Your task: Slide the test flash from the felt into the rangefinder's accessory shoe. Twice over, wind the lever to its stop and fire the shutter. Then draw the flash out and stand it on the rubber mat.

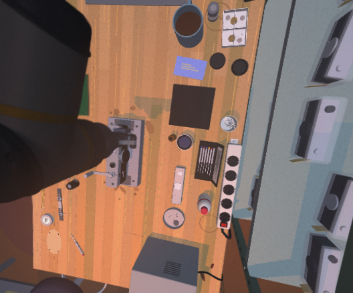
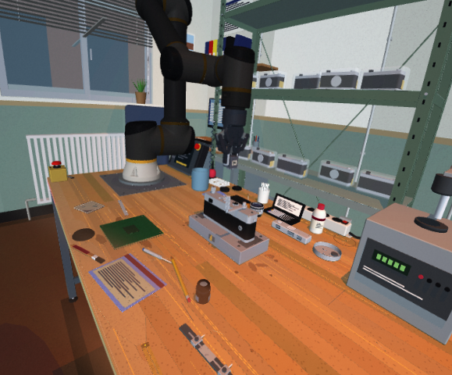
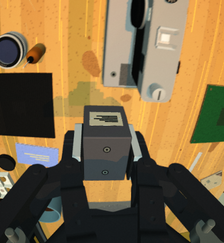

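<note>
The test flash, a small grey box with a label on its end and two screws on its face, is gripped in my closed gripper and carried in the air. The rangefinder stands in a grey fixture in the middle of the bench, below and slightly ahead of me. Its empty accessory shoe shows on the top plate, and its wind lever sticks out sideways. The black rubber mat lies flat beside the camera toward the shelves.
A blue mug stands at the bench's far end, near a blue card and two lens caps. A loose lens, a green circuit board, a power strip and a grey tester box surround the camera.
</note>
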### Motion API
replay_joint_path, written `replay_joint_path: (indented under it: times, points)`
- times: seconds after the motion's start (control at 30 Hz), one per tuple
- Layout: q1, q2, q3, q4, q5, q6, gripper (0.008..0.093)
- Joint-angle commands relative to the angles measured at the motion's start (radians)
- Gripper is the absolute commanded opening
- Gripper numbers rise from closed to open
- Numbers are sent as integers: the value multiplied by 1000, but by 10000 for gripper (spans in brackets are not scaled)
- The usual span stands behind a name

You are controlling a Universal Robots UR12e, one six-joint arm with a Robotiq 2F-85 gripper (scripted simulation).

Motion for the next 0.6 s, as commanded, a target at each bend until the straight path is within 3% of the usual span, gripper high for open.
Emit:
replay_joint_path:
  times: [0.0,0.57]
  points:
    - [10,-6,4,0,0,10,80]
    - [200,-86,73,11,0,201,80]
